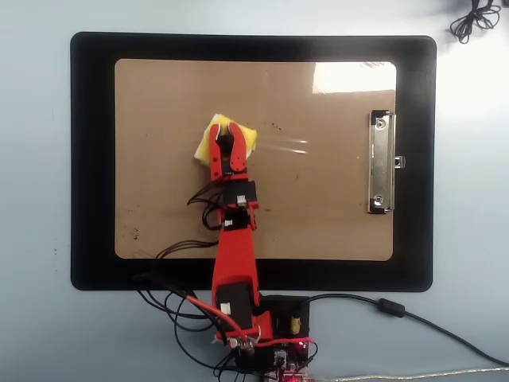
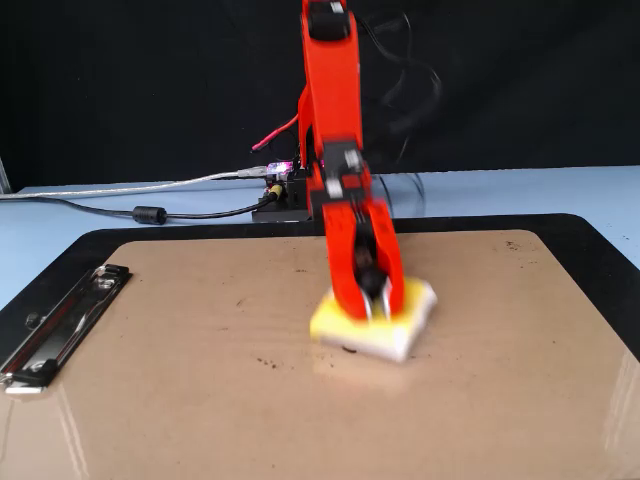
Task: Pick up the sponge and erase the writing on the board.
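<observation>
My red gripper [image 1: 227, 132] is shut on the yellow sponge [image 1: 204, 144] and holds it flat against the tan board [image 1: 334, 215], upper left of centre in the overhead view. The fixed view shows the gripper [image 2: 372, 302] reaching out over the board [image 2: 180, 380], its fingers clamped on the sponge [image 2: 335, 325], which is blurred. A small dark mark [image 2: 348, 350] lies at the sponge's near edge. No looped writing shows on the board, only faint specks [image 1: 276, 126].
The board's silver clip [image 1: 381, 163] sits on the right in the overhead view and at the left [image 2: 60, 320] in the fixed view. A black mat [image 1: 91, 159] lies under the board. Cables and a controller board [image 1: 286, 326] crowd the arm's base.
</observation>
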You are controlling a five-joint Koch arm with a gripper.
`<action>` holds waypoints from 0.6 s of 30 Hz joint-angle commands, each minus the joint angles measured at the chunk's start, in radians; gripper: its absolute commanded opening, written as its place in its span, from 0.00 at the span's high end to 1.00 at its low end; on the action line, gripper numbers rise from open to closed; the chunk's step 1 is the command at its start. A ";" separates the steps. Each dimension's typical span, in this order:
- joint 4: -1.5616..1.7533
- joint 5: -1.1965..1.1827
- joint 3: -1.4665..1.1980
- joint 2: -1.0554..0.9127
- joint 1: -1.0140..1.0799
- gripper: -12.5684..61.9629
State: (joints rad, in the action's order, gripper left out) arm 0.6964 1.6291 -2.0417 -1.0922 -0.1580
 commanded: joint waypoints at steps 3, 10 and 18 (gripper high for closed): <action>-0.014 0.017 0.311 0.245 0.072 0.94; -0.057 -0.006 -0.288 -0.238 0.135 0.94; -0.063 -0.006 -0.201 -0.176 0.146 0.94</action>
State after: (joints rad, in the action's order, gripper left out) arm 0.6213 1.6122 -2.2902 -1.3192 -0.0015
